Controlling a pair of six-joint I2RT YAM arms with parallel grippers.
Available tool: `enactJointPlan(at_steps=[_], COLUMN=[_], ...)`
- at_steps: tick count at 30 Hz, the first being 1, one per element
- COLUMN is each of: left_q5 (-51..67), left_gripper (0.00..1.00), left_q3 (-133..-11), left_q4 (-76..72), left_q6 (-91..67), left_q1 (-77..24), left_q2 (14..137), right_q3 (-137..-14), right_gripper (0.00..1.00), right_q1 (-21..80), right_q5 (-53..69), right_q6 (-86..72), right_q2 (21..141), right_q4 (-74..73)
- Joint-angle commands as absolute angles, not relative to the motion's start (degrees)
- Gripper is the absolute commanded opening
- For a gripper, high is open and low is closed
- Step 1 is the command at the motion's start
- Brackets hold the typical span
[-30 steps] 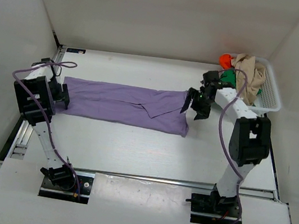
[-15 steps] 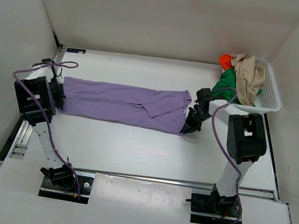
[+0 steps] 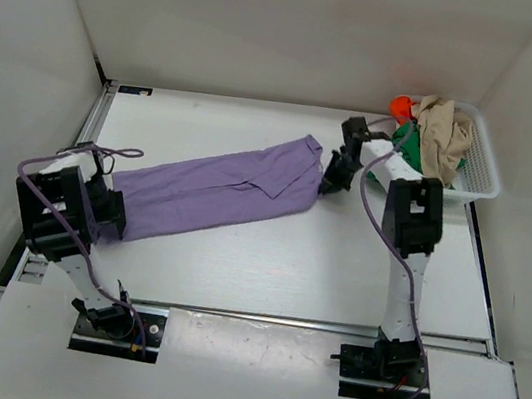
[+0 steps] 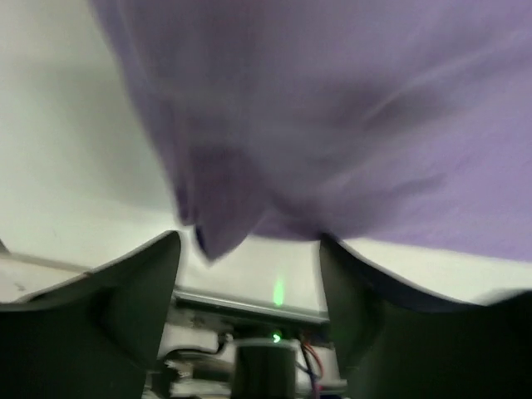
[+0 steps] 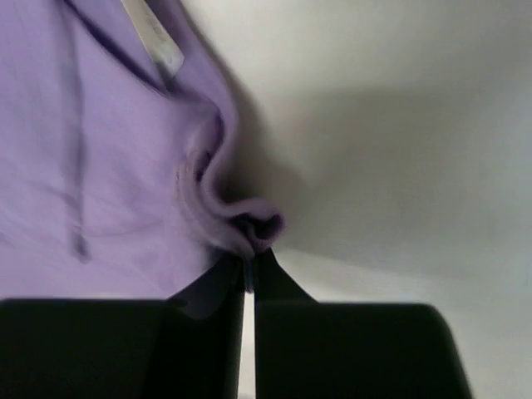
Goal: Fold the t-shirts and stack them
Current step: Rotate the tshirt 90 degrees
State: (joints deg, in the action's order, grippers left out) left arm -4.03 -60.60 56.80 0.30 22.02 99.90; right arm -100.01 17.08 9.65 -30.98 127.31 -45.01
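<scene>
Lilac t-shirt in right pincer

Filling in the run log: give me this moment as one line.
lilac t-shirt: stretched slantwise | right gripper: shut on its right end | left gripper: open at its left end | basket: beige t-shirt, green t-shirt, orange t-shirt

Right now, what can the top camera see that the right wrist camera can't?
Only the top view shows the white plastic mesh basket holding the beige tan cloth t-shirt, bright green cloth t-shirt and orange-red cloth t-shirt, plus the left gripper. Only the right wrist view shows a pale label and the bunched fold that the right gripper pinches shut. Both show the lilac purple cloth t-shirt, the right gripper and the white table.
</scene>
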Motion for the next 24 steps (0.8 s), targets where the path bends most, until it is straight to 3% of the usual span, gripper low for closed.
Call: enactJointPlan(at_steps=[1,4,7,9,11,12,15,18,19,24], left_q5=[-5.7,-5.7,-5.7,-6.2,-6.2,-5.6,-5.6,-3.7,-3.7,-4.6], left_gripper=[0.81,0.85,0.88,0.91,0.94,0.94,0.94,0.96,0.96,1.0], left_q3=[-58.5,-59.1,-62.4,-65.3,-67.7,-69.6,-71.5,-72.1,-71.4,-65.8], left_q4=[61.6,64.3,64.9,63.1,62.6,61.0,60.5,60.5,60.5,55.5], left_q6=[0.0,0.0,0.0,0.0,0.0,0.0,0.0,0.0,0.0,0.0], left_q1=[23.1,25.0,26.9,26.9,26.9,26.9,27.4,27.9,28.8,30.9], left_q2=[92.1,88.8,88.0,88.0,89.4,89.9,92.3,90.9,89.7,77.4], right_q3=[-121.7,-138.0,-134.0,-137.5,-138.7,-136.3,-122.5,-110.6,-101.7,-80.4], right_gripper=[0.01,0.01,0.05,0.43,0.63,0.81,0.9,0.91,0.93,0.92], right_q1=[16.0,14.2,13.0,13.0,13.0,13.0,13.0,15.2,17.2,31.8], right_q5=[4.0,8.0,13.7,12.8,12.8,12.8,7.8,2.4,-1.0,-2.0], right_q6=[-33.6,-40.8,-49.6,-50.4,-48.5,-47.5,-42.9,-41.3,-41.3,-59.3], right_q2=[138.5,145.7,144.9,144.9,143.0,141.3,130.6,119.0,113.3,100.7], right_q4=[-52.1,-48.5,-33.9,-28.0,-26.3,-26.3,-29.2,-33.7,-34.4,-31.3])
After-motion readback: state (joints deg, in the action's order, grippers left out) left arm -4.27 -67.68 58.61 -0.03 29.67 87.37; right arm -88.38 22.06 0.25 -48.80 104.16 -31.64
